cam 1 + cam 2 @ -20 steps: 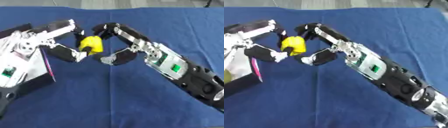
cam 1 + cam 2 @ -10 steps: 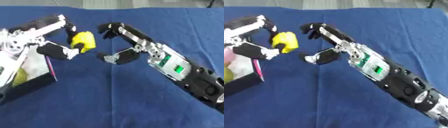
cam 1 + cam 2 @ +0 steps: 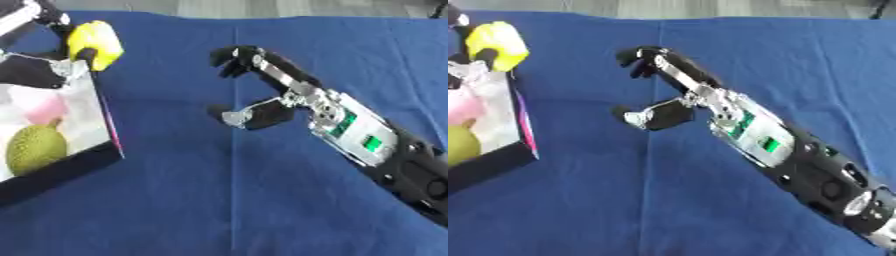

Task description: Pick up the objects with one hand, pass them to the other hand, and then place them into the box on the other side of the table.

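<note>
A blue cloth (image 3: 262, 200) covers the whole table, with a crease running down its middle; a strip of grey floor (image 3: 262, 7) shows past the far edge. The robot's right arm (image 3: 798, 155), black with silver joints and green lights, reaches in from the lower right. Its right hand (image 3: 262, 95) hangs over the cloth near the middle, fingers curled above and thumb below with a gap between, holding nothing. At the left edge stands the box (image 3: 61, 155), dark-walled with a pink outer side, holding a green bumpy fruit (image 3: 35, 147) and a pale pink thing (image 3: 48, 107). Above the box's far corner, the left hand (image 3: 39, 17) pinches the yellow object (image 3: 96, 42), fingers closed on it. The yellow object is well apart from the right hand.
</note>
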You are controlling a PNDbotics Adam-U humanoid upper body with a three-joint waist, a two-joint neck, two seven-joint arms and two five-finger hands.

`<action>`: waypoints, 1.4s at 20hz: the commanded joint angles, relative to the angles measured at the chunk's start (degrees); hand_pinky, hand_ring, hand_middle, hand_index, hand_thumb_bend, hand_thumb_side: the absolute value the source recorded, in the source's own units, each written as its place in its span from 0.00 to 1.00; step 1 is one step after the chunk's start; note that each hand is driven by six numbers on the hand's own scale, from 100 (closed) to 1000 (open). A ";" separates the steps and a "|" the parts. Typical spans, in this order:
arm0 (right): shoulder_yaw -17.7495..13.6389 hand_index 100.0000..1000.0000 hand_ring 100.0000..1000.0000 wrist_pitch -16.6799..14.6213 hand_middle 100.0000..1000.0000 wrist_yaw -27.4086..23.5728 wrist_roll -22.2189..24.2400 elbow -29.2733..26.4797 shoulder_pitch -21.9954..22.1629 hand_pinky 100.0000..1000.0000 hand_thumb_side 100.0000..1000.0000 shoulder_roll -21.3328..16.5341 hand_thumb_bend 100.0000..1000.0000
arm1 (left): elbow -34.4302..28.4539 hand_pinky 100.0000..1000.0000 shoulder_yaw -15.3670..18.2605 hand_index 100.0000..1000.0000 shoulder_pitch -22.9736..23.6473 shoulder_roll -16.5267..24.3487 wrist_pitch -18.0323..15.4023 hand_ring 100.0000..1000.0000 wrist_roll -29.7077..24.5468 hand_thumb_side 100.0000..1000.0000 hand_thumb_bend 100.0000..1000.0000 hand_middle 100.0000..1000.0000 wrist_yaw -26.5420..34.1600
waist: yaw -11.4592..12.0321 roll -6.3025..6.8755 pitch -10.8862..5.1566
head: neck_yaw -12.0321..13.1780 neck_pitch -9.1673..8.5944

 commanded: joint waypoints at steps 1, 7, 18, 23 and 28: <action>-0.79 0.88 0.73 -0.76 0.77 0.23 -0.03 -1.20 -0.33 0.76 0.20 -1.49 0.33 | 1.43 0.90 1.76 0.29 -0.46 3.52 -0.45 0.52 1.30 0.12 0.00 0.27 -0.32 | 0.02 0.53 -1.19 | 1.33 0.33; -0.74 0.88 0.73 -0.97 0.77 0.86 0.32 -1.20 -0.14 0.76 0.20 -1.34 0.34 | 5.11 0.90 3.66 0.29 0.63 5.58 -0.62 0.52 2.85 0.11 0.00 0.28 -2.19 | -0.05 0.27 -1.20 | 2.37 0.05; -0.26 0.87 0.73 -1.14 0.77 2.89 2.50 -1.20 0.00 0.77 0.21 -1.05 0.34 | 13.96 0.90 6.42 0.33 1.52 6.05 -2.23 0.55 2.80 0.11 0.00 0.31 -9.04 | 0.10 -0.03 -1.06 | 4.42 -0.27; -0.09 0.87 0.73 -1.04 0.77 3.41 2.80 -1.20 0.04 0.77 0.22 -0.79 0.34 | 16.23 0.95 7.16 0.35 1.74 5.80 -2.89 0.55 2.56 0.12 0.00 0.34 -11.04 | 0.09 -0.24 -0.94 | 5.79 -0.25; 0.02 0.87 0.73 -1.07 0.77 4.01 3.07 -1.20 0.10 0.77 0.22 -0.61 0.35 | 17.61 1.00 7.11 0.48 1.94 5.69 -3.65 0.59 0.96 0.12 0.00 0.45 -13.08 | 0.11 -0.43 -0.90 | 6.93 -0.40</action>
